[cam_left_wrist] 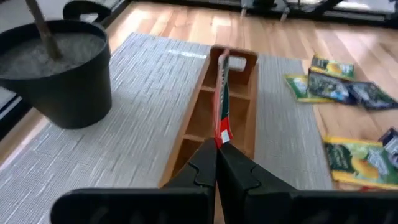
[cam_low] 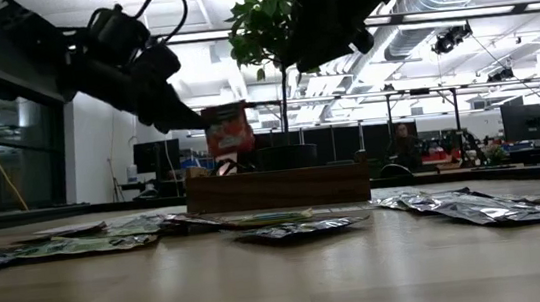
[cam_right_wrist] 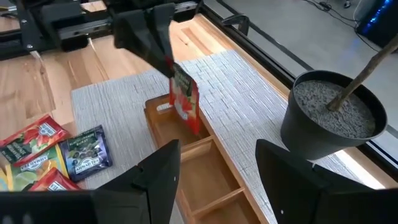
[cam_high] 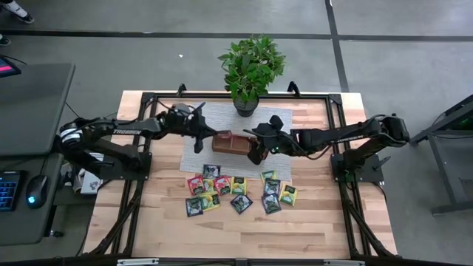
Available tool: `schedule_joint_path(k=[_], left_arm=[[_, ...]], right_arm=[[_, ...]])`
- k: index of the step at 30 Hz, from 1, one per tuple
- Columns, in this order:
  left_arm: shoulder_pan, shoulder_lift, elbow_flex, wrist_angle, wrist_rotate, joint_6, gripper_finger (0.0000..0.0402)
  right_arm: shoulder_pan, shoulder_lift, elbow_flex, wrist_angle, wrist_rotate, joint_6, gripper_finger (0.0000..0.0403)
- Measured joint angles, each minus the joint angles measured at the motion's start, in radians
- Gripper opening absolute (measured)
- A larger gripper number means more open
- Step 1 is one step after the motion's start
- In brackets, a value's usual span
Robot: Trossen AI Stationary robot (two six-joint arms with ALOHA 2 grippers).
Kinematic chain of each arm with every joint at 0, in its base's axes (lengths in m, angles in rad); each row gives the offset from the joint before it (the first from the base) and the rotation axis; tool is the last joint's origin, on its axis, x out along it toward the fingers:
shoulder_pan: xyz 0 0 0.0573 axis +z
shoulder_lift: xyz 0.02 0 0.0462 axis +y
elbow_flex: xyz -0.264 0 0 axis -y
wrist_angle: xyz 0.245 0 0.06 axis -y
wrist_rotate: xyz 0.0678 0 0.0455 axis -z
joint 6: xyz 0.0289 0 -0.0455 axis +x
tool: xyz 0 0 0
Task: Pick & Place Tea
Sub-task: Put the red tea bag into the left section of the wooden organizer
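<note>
Legible text: "AHMAD TEA" on the dark sachet (cam_right_wrist: 87, 154); remaining sachet labels too small to read.

A brown wooden three-compartment tray (cam_high: 230, 142) is set on a grey woven rectangular mat (cam_high: 222, 118) laid across the light wooden table top (cam_high: 310, 222). A leafy green plant in a dark round pot (cam_high: 247, 103) filled with grey gravel is placed at the mat's far edge, near the tray. A black keyboard (cam_high: 9, 191) and a computer mouse (cam_high: 34, 191) are seen on a dark side desk (cam_high: 29, 103) beside the table.
</note>
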Motion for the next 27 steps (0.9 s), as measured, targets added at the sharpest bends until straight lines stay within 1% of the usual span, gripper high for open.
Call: schedule_joint_path(k=[4, 7, 11, 14, 17, 21, 25, 27], left_arm=[[0.039, 0.004, 0.064, -0.106, 0.046, 0.097, 0.0000], [0.064, 0.030, 0.120, -0.187, 0.083, 0.178, 0.0000], [0.096, 0.069, 0.196, -0.287, 0.131, 0.247, 0.0000], [0.092, 0.109, 0.225, -0.327, 0.132, 0.277, 0.0000], [0.092, 0.133, 0.231, -0.327, 0.147, 0.279, 0.0000], [0.092, 0.161, 0.232, -0.336, 0.125, 0.280, 0.0000], [0.092, 0.164, 0.232, -0.345, 0.084, 0.281, 0.0000], [0.092, 0.165, 0.232, -0.354, 0.083, 0.281, 0.0000]], right_arm=[[0.000, 0.000, 0.000, 0.000, 0.000, 0.001, 0.0206], [0.000, 0.000, 0.000, 0.000, 0.000, 0.003, 0.0206], [0.000, 0.000, 0.000, 0.000, 0.000, 0.004, 0.0206], [0.000, 0.000, 0.000, 0.000, 0.000, 0.023, 0.0206], [0.000, 0.000, 0.000, 0.000, 0.000, 0.026, 0.0206], [0.000, 0.000, 0.000, 0.000, 0.000, 0.026, 0.0206], [0.000, 0.000, 0.000, 0.000, 0.000, 0.027, 0.0206], [0.000, 0.000, 0.000, 0.000, 0.000, 0.027, 0.0206]])
